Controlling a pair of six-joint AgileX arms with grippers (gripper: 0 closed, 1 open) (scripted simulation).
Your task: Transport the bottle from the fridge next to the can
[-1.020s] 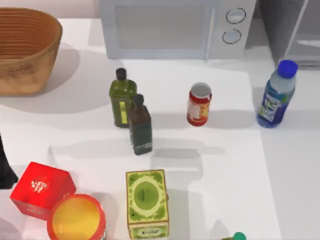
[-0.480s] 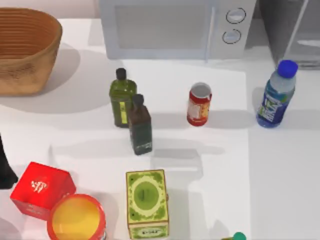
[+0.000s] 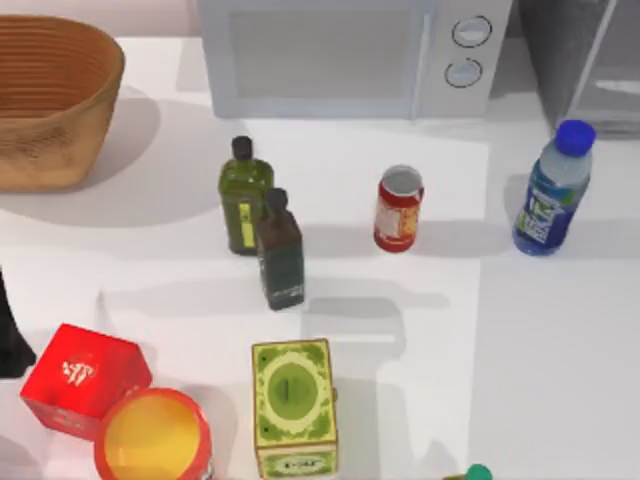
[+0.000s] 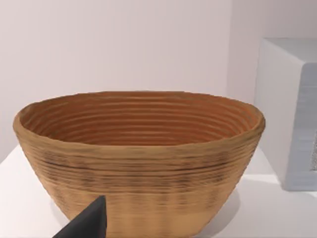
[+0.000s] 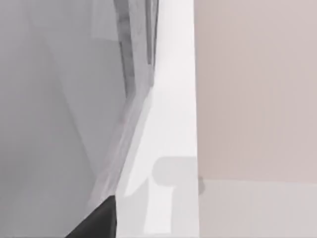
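The clear bottle with a blue cap and blue-green label stands upright on the table at the right, just in front of the grey fridge. The small red can stands upright near the table's middle, well to the left of the bottle. A dark part of my left arm sits at the table's left edge, far from both. In the right wrist view, a dark tip of my right gripper lies close to the fridge's grey wall and pale frame.
A white microwave stands at the back and a wicker basket at the back left. An olive-green bottle and a dark green square bottle stand left of the can. A green box, red box and red tub line the front.
The edge of a pale shadow on the table's right part has slid leftwards. The bottle, the can and the other objects have not moved.
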